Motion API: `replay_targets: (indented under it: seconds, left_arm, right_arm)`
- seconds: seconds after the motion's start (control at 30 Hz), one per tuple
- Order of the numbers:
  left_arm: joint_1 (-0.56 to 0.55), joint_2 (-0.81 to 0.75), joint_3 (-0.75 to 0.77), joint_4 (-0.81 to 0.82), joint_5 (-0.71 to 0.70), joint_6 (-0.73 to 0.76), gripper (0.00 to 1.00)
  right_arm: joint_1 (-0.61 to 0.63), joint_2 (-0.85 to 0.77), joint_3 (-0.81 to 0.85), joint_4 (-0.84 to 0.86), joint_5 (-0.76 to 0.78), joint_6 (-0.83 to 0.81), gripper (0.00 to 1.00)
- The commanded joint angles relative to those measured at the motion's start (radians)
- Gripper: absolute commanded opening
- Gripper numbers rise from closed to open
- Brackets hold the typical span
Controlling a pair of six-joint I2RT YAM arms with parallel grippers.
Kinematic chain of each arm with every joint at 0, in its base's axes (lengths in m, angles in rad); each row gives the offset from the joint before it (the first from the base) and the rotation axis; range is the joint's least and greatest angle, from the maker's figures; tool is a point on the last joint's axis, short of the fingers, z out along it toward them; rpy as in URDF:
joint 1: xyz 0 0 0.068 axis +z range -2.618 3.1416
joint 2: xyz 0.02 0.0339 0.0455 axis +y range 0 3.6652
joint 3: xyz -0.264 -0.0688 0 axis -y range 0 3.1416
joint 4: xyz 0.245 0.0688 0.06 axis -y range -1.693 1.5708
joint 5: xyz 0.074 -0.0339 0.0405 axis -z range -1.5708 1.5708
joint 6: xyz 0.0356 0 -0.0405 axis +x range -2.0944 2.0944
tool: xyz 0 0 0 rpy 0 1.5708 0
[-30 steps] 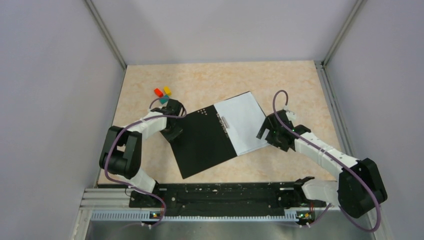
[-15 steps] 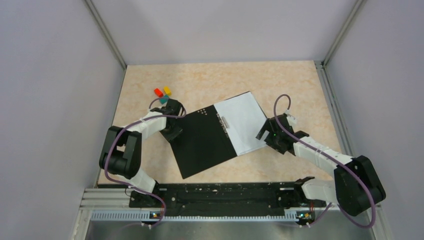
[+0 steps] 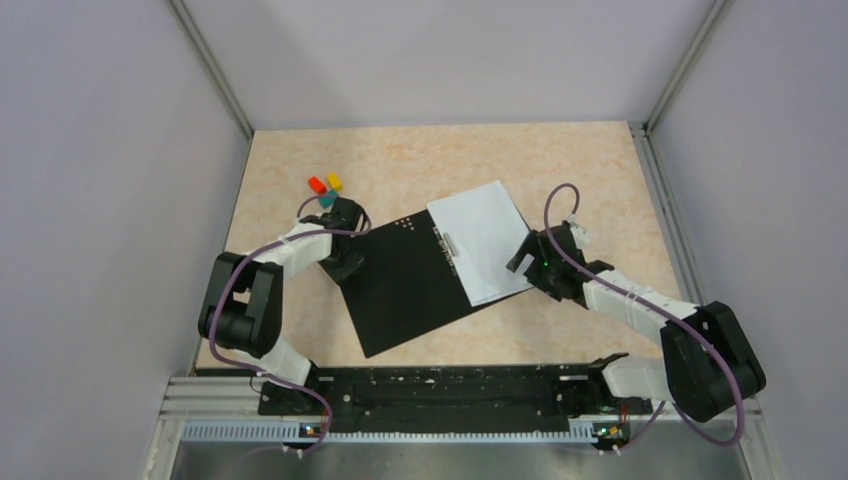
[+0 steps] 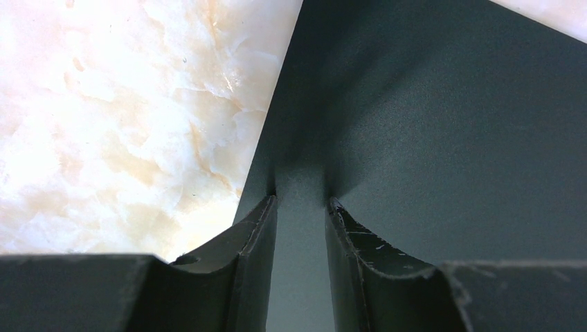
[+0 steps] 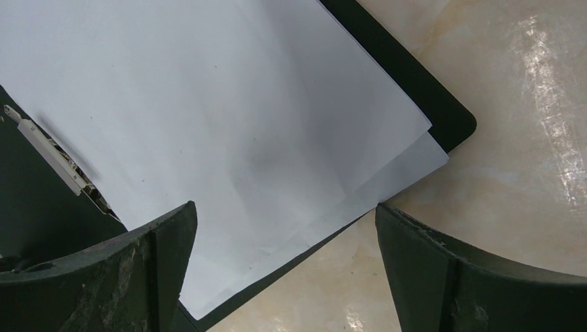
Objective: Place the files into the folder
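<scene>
Here's the thin rectangular folder (image 3: 405,290), spread open and black side up, lying askew on the pale marbled tabletop (image 3: 450,160). The left gripper (image 4: 299,204) is down on it: jaws drawn narrow, only a slim gap between them. Both fingertips (image 4: 262,228) are set against the black cover, and its free edge runs up and away just outside the left-hand jaw. Nothing shows pinched in that gap; the dark cover simply fills it and spreads out ahead and to the right of the jaws. Over to the right gripper (image 5: 284,211), and its jaws are spread wide. The two plain white paper sheets (image 5: 228,104) lie flat on the folder's other half, right in the span between those jaws and stretching out ahead of them. The sheets are slightly fanned, so one corner peeks out past the other just ahead of the right-hand jaw. The folder's rounded black corner shows a little beyond that. The silver metal spine clip (image 5: 59,155) sits ahead of the left-hand jaw, at the sheets' edge. Beyond the left gripper on the tabletop, a small cluster of red, yellow and teal blocks (image 3: 325,188) sits apart from the folder.
</scene>
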Motion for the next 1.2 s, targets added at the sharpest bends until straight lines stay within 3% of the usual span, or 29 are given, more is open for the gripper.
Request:
replay_targets:
  seconds: [0.0, 0.27, 0.43, 0.67, 0.83, 1.07, 1.17]
  left_arm:
    - [0.013, 0.048, -0.012, 0.021, -0.005, 0.003, 0.38]
    - [0.016, 0.051, -0.011, 0.021, -0.005, 0.003, 0.37]
    - [0.018, 0.055, -0.01, 0.025, -0.002, 0.001, 0.38]
    - [0.018, 0.063, -0.014, 0.032, 0.008, -0.003, 0.37]
    - [0.019, 0.058, -0.016, 0.028, 0.007, 0.0, 0.37]
    - [0.022, 0.044, -0.038, 0.035, 0.016, -0.009, 0.38]
    - [0.023, 0.045, -0.042, 0.039, 0.018, -0.012, 0.37]
  right_arm:
    - [-0.01, 0.024, 0.022, 0.025, -0.017, 0.006, 0.99]
    - [0.009, -0.015, 0.079, -0.122, 0.007, -0.08, 0.99]
    - [0.082, -0.013, 0.205, -0.19, 0.028, -0.185, 0.99]
    - [0.112, 0.308, 0.559, -0.159, 0.018, -0.378, 0.97]
    - [0.134, 0.561, 0.842, -0.204, -0.026, -0.506, 0.79]
    - [0.262, 0.678, 0.96, -0.275, 0.012, -0.623, 0.47]
    - [0.302, 0.709, 0.98, -0.303, 0.027, -0.646, 0.44]
